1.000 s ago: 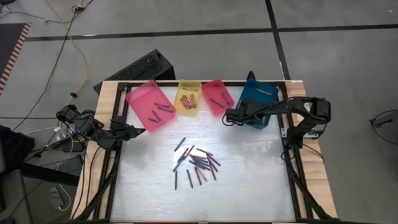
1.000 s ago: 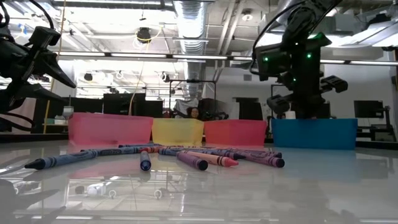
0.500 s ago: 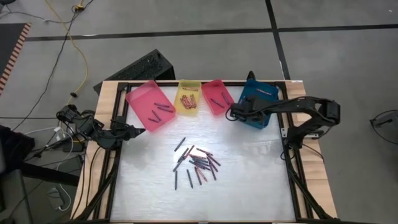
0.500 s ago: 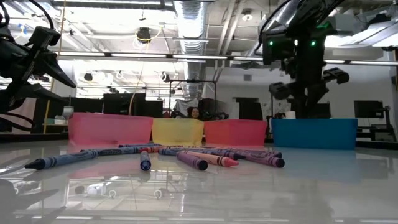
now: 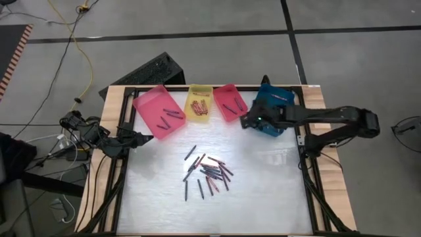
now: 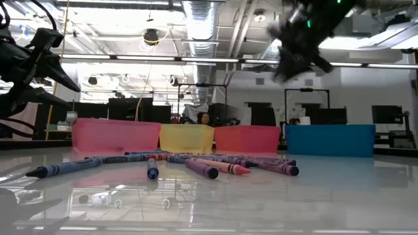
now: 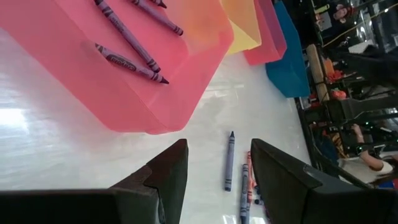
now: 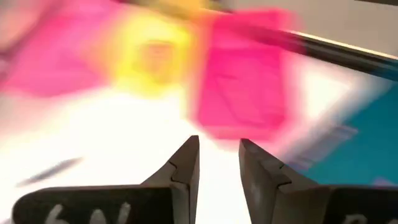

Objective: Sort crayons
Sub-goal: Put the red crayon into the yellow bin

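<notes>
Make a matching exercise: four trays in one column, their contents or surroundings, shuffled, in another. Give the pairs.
Things:
1. large pink tray
2. yellow tray
3. small red tray
4. blue tray

States:
A. right gripper hangs at its corner
B. reddish crayons heaped
C. sits between yellow and blue
D. left gripper waits nearby

Pairs: 1-D, 2-B, 3-C, 4-A

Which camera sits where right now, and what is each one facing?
High: overhead, straight down on the table, both arms.
Low: at tabletop height, facing the crayons and four trays; right tool above.
Left wrist: past the open left tool toward the pink tray.
Right wrist: past the open right tool, blurred trays.
Shared: high and low both show the crayon pile.
</notes>
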Motion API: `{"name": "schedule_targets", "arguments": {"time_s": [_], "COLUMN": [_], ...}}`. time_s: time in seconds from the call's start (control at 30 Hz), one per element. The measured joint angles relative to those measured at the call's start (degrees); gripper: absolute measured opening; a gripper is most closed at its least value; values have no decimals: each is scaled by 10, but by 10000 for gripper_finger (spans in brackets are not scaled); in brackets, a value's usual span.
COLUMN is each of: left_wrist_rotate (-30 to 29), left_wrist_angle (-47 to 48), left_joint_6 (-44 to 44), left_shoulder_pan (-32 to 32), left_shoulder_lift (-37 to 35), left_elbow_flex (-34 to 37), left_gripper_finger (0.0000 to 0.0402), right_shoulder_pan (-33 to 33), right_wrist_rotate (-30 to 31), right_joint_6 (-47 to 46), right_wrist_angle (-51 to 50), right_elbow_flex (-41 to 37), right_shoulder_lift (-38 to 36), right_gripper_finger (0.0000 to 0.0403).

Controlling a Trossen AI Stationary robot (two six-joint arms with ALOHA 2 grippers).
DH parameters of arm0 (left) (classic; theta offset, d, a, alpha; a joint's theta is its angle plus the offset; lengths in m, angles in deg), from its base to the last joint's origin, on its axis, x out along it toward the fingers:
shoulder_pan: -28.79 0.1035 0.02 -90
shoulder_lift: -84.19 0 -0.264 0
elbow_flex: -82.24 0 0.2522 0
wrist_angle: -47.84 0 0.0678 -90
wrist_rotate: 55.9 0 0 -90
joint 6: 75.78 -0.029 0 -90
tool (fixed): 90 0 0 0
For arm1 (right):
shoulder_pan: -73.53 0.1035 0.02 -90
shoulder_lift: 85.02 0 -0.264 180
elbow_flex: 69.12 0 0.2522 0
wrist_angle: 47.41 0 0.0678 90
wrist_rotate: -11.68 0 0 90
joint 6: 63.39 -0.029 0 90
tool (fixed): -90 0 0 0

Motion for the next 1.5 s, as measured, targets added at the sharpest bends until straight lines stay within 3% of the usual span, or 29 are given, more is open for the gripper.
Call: {"name": "schedule_targets", "arguments": {"time_s": [0.13, 0.3, 0.5, 0.77, 1.03, 1.27, 1.5], "left_wrist_rotate": [-1, 0, -20, -17, 4, 31, 33], "left_wrist_angle": [0, 0, 0, 0, 0, 0, 0], "left_joint_6": [0, -13, -13, -12, -35, -58, -59], "left_shoulder_pan": [0, 0, 0, 0, 0, 0, 0], "left_shoulder_lift": [0, 0, 0, 0, 0, 0, 0], "left_elbow_flex": [0, 0, 0, 0, 0, 0, 0], "left_gripper_finger": [165, 165, 165, 165, 165, 165, 165], "right_shoulder_pan": [68, 160, 240, 287, 302, 274, 242], "right_wrist_rotate": [-54, -55, -55, -55, -55, -47, -37], "right_joint_6": [48, 55, 60, 58, 58, 59, 88], "right_wrist_angle": [132, 237, 372, 547, 530, 430, 264], "right_elbow_flex": [0, 0, 0, 6, 58, 95, 132], "right_shoulder_lift": [-6, 29, 131, 280, 379, 388, 379], "right_gripper_finger": [107, 107, 107, 107, 107, 107, 107]}}
